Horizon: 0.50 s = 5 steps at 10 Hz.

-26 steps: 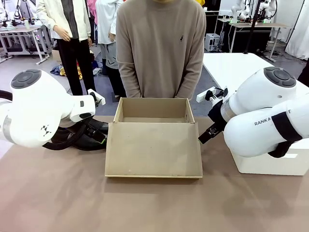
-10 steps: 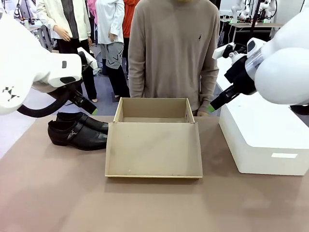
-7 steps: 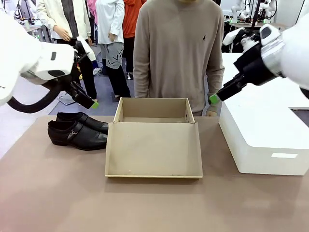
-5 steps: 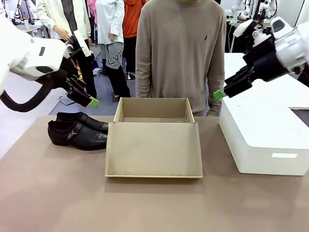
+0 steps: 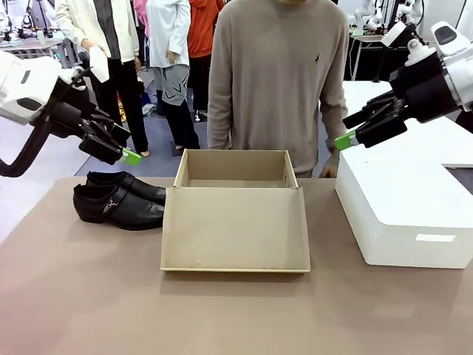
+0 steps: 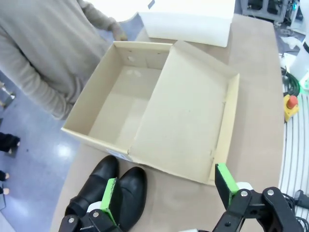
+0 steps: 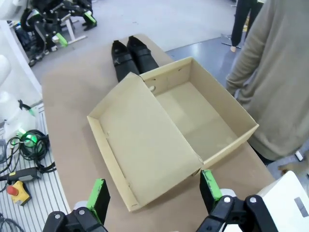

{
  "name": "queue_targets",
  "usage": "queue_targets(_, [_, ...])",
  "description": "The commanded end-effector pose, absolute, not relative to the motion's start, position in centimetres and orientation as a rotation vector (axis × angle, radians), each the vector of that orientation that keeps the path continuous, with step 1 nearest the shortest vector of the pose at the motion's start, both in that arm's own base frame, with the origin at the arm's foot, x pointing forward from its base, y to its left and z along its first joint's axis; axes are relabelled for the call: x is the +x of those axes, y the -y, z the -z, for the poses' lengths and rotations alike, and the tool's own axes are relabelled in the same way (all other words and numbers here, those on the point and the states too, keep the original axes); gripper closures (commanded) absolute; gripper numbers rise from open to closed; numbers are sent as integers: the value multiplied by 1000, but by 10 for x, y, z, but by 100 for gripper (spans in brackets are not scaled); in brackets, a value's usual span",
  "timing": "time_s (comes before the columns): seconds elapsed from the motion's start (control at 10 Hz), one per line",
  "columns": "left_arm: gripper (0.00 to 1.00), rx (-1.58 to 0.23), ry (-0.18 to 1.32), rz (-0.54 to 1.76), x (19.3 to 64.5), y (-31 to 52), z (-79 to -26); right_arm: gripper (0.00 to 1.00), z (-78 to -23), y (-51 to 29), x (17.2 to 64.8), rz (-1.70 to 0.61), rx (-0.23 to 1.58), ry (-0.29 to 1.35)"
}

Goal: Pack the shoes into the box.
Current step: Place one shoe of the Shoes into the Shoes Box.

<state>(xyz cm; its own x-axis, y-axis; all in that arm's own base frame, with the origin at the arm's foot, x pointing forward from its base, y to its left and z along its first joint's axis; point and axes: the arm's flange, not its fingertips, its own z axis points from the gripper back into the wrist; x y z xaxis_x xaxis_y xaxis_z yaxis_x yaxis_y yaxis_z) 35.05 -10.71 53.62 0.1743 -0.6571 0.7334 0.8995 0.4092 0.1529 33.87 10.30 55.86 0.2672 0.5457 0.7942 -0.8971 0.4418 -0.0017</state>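
Observation:
The shoes (image 5: 118, 200), a glossy black pair, lie side by side on the brown table left of the box (image 5: 235, 168). The box is tan cardboard and stands open and empty, its flat lid flap (image 5: 235, 231) lying toward me. My left gripper (image 5: 124, 153) hangs open in the air above the shoes, touching nothing. My right gripper (image 5: 349, 134) is open too, raised above the gap between the box and the white block. In the left wrist view the shoes (image 6: 112, 189) sit below the open gripper (image 6: 168, 191). The right wrist view shows its gripper (image 7: 154, 189) open with the box (image 7: 205, 121) and the shoes (image 7: 130, 55) beyond it.
A large white block (image 5: 403, 214) stands on the table right of the box. A person in a beige sweater (image 5: 277, 81) stands at the far edge behind the box, hands low. Other people stand farther back left.
Both arms have lifted and drawn outward from the box, the left gripper toward the left, the right one up and to the right. Shoes and box have not moved.

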Motion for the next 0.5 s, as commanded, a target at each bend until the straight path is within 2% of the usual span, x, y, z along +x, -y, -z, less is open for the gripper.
queue_targets(0.0, [0, -364, 820, 1107, 361, 106, -533, 0, -545, -101, 335, -1061, 545, 837])
queue_targets(0.4, [0, -350, 827, 1135, 351, 107, -536, 0, -558, -103, 338, -1035, 524, 818])
